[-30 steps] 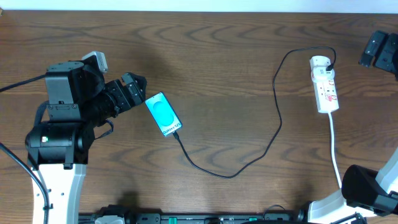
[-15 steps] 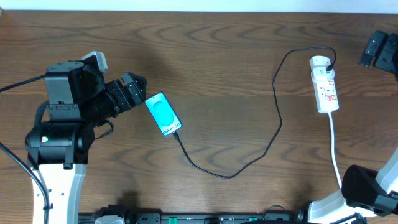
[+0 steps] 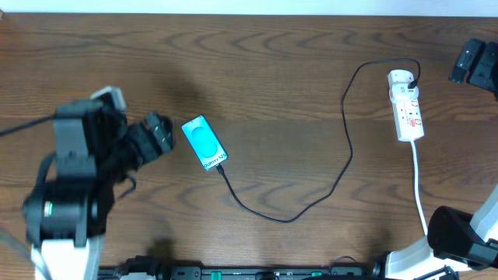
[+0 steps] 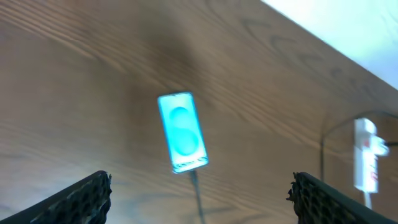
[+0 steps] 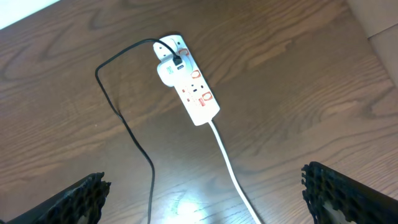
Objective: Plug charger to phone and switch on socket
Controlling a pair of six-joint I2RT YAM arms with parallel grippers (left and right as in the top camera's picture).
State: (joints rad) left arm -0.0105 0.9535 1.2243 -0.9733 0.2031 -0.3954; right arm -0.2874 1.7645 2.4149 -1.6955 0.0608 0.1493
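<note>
The phone (image 3: 205, 142) lies face up on the wooden table with its teal screen lit, also seen in the left wrist view (image 4: 182, 132). The black charger (image 3: 289, 219) meets the phone's lower end, loops right and runs up to a plug at the rounded top of the white socket (image 3: 406, 105). My left gripper (image 3: 158, 131) is open and empty, a short way left of the phone, its midpoint (image 4: 199, 196) about level with it. My right gripper (image 5: 205, 196) is open and empty, looking down on the socket (image 5: 188, 84) and the charger (image 5: 127, 127).
A white cord (image 3: 419, 187) runs from the socket toward the front edge, also in the right wrist view (image 5: 229, 165). A black object (image 3: 473, 64) sits at the far right edge. The right arm's body (image 3: 459, 241) fills the front right corner.
My left arm has moved toward the front edge, its open gripper still about as far from the phone. Phone, charger and socket have not moved.
</note>
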